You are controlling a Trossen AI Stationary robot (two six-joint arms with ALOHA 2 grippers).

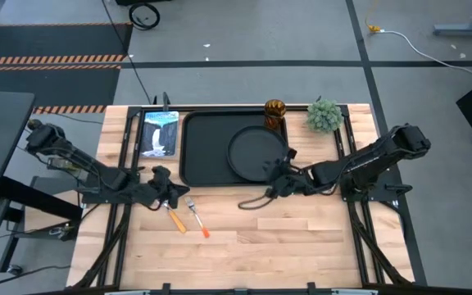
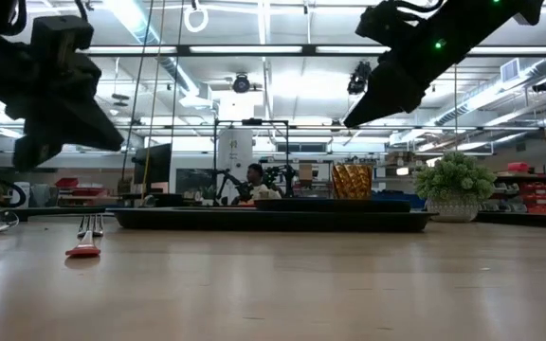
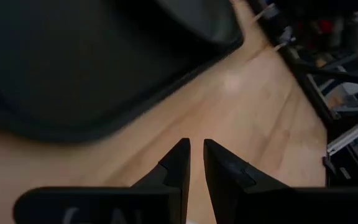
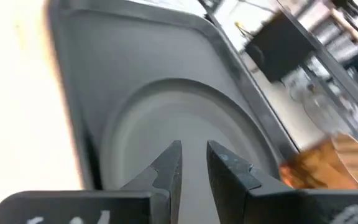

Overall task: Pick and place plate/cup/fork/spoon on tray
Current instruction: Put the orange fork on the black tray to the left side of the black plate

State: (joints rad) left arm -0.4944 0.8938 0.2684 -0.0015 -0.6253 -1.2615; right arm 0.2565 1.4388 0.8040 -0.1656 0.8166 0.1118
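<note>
Tray sits at the table's far middle, long side running left-right. Plate already lies flat inside it, toward the right half. Cup stands at the tray's far right corner; whether it is on the rim or just inside, cannot tell. Picture card lies beside the tray's left edge, small green plant off its right corner. Right gripper hangs at the tray's near edge just by the plate, fingers nearly together with a thin gap, holding nothing; its wrist camera looks straight over the plate. Left gripper is low over bare wood near the tray's near-left corner, fingers likewise almost closed and empty. Spoon and fork lie on the wood just near-side of the left gripper, side by side, long axes slanting, heads toward the gripper, handles pointing toward the table's near edge. Judgement: cutlery remains; left arm is far nearer, and must open and align across a handle.
</note>
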